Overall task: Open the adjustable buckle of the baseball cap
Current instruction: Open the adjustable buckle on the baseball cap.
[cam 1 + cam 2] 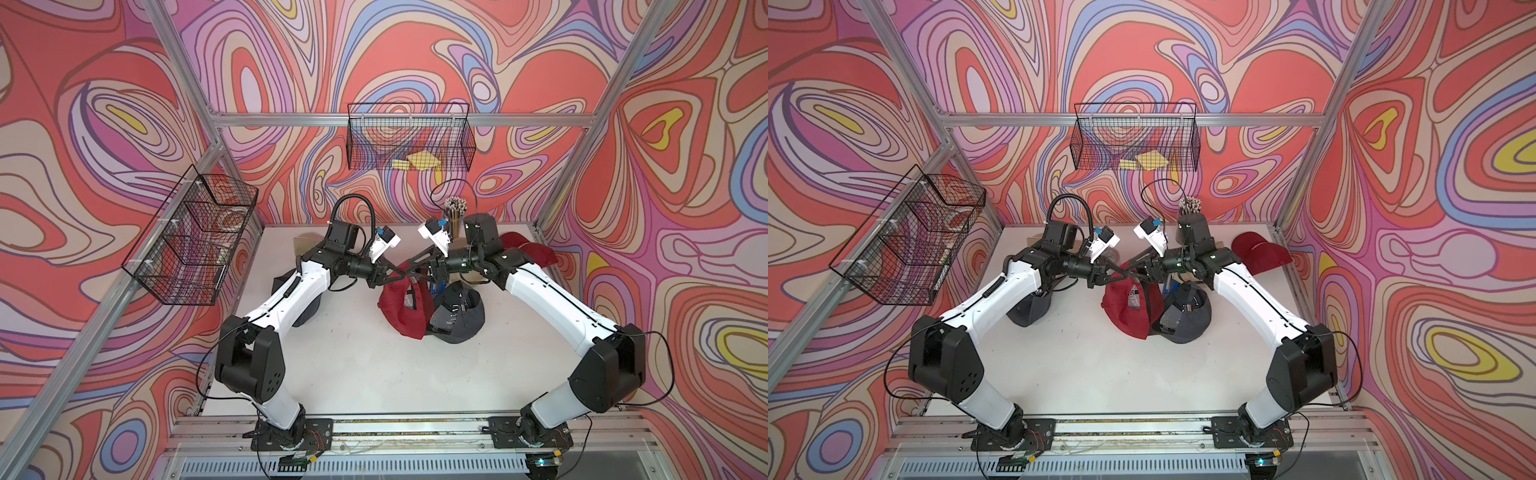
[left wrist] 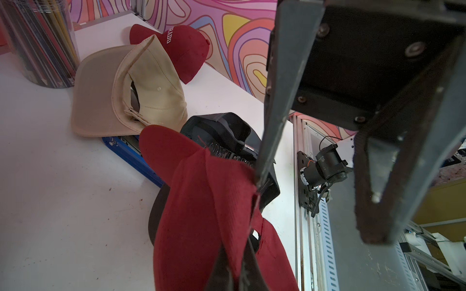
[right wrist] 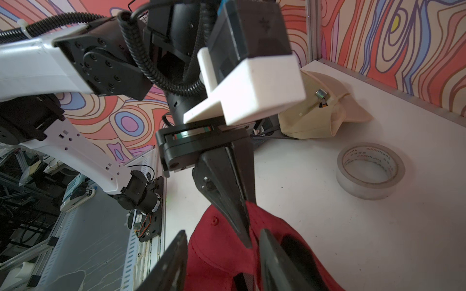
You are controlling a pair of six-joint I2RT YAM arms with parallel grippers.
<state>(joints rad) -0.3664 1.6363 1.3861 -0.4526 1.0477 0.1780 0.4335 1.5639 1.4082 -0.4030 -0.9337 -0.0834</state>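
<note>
A red baseball cap (image 1: 400,309) hangs upside down in mid-table, lifted at its back edge. My left gripper (image 1: 402,274) is shut on that red fabric; in the left wrist view the cloth is pinched between the left gripper's (image 2: 235,252) two dark fingers. My right gripper (image 3: 223,234) faces it from the opposite side, open, with its fingers (image 3: 274,262) straddling the back of the red cap (image 3: 214,252). One right finger (image 2: 274,121) touches the cap's rim. A black strap piece (image 3: 242,281) shows at the back opening. The buckle itself is not clear.
A grey-black cap (image 1: 455,316) lies against the red one, a beige cap (image 2: 131,93) and a second red cap (image 1: 528,249) behind it. A pencil holder (image 1: 455,212), a tape roll (image 3: 369,171), a dark cap (image 1: 307,307) under the left arm, and wire baskets (image 1: 191,237) stand around.
</note>
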